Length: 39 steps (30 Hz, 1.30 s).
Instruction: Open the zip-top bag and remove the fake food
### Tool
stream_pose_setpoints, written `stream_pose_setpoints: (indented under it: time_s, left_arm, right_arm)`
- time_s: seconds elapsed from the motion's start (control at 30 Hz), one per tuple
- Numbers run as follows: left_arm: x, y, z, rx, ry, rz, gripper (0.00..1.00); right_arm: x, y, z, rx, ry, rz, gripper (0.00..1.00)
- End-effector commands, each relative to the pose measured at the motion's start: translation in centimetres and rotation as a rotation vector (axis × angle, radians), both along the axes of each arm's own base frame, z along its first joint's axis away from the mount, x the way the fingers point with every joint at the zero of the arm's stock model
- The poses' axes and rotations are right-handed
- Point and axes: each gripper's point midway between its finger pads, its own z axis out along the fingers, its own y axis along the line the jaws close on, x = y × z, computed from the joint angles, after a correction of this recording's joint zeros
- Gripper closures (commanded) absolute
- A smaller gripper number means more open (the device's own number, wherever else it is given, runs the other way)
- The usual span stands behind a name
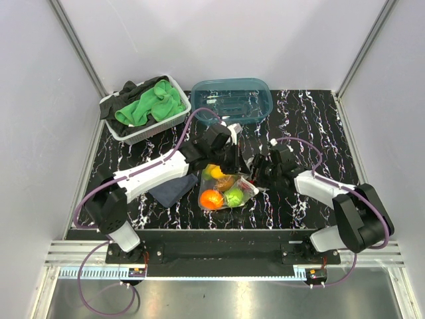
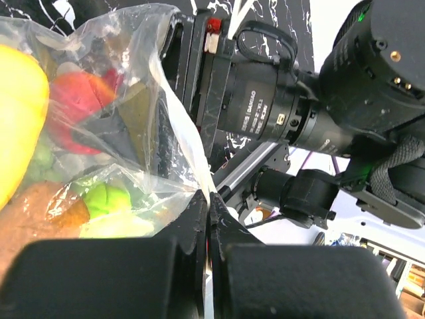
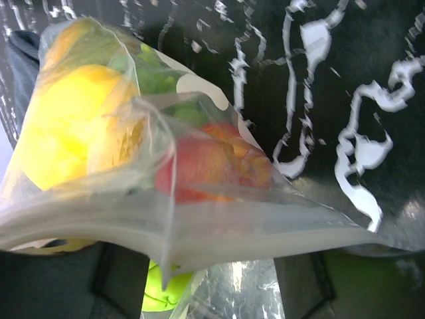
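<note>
Top view: zip-top bag [image 1: 226, 190] lies on the black marbled table [image 1: 312, 119], centre, towards the near edge. A folded dark cloth [image 1: 174, 189] lies just to its left. Both arms converge on the bag from above.

Fake food, all inside the bag:
- orange piece [image 1: 211, 199] at the near-left corner
- lime-green piece [image 1: 234, 197] just beside it on the right
- yellow piece [image 1: 215, 172] and a brown piece [image 1: 226, 181] farther back

Left gripper [image 1: 226, 154] sits at the bag's far end. Left wrist view: left gripper [image 2: 209, 205] has its jaws pressed together on a fold of the clear plastic – film pulled up taut between the pads. Behind the film, a red piece [image 2: 81, 98], a yellow piece [image 2: 16, 113] and a green piece [image 2: 107, 199].

Right gripper [image 1: 256, 174] is at the bag's right edge. Right wrist view: bag [image 3: 199, 222] fills much of the frame, its pale strip running across just in front of the right gripper [image 3: 212, 286]. The two dark fingers stand well apart, both on the near side of the strip – jaws wide. Whether either pad touches the plastic, cannot tell; fingers are blurred.

Far side of the table: teal translucent tub [image 1: 232, 101], and a white basket [image 1: 136, 134] holding a green cloth [image 1: 151, 104] and dark cloth.
</note>
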Motion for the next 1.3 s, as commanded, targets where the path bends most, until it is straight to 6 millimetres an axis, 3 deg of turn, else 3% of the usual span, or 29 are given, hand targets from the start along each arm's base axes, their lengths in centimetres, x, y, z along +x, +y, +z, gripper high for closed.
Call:
stream_pose_setpoints:
  time_s: [0.0,0.17,0.3,0.5,0.57,0.6,0.7,0.93,1.1,1.27]
  left_arm:
    - [-0.7,-0.1,3.6,-0.094,-0.052,-0.027,1.0]
    - [-0.8,-0.2,3.3,-0.092,-0.042,-0.035,1.0]
    - [-0.9,-0.5,3.3,-0.1,-0.032,-0.047,1.0]
    - [-1.0,-0.1,3.5,-0.1,-0.045,-0.041,1.0]
    - [-1.1,0.1,3.0,-0.091,-0.043,-0.039,1.0]
    - [-1.2,0.2,3.1,-0.091,-0.048,-0.037,1.0]
    - [-1.0,0.7,2.8,-0.079,-0.061,-0.028,1.0]
    - [-0.1,2.1,2.2,-0.051,-0.075,0.011,1.0]
    - [1.2,2.9,2.7,-0.039,-0.115,0.045,1.0]
    - [1.1,3.7,2.6,-0.001,-0.146,0.022,1.0]
  right_arm:
    - [1.7,1.7,1.7,0.055,-0.117,0.073,0.29]
    - [2.2,2.7,2.1,0.102,-0.145,0.103,0.18]
    - [2.9,3.0,1.5,0.093,-0.145,0.121,0.19]
    - [3.0,3.9,1.5,0.119,-0.121,0.157,0.48]
    - [3.1,3.6,1.8,0.109,-0.131,0.148,0.53]
    - [3.0,3.5,1.9,0.101,-0.135,0.15,0.64]
    - [2.5,3.1,2.8,0.086,-0.148,0.16,0.76]
    - [-0.1,1.6,5.6,0.055,-0.154,0.168,0.86]
    - [-2.7,0.3,8.0,0.05,-0.171,0.175,0.86]
    - [-4.2,-1.1,10.6,0.012,-0.206,0.167,0.87]
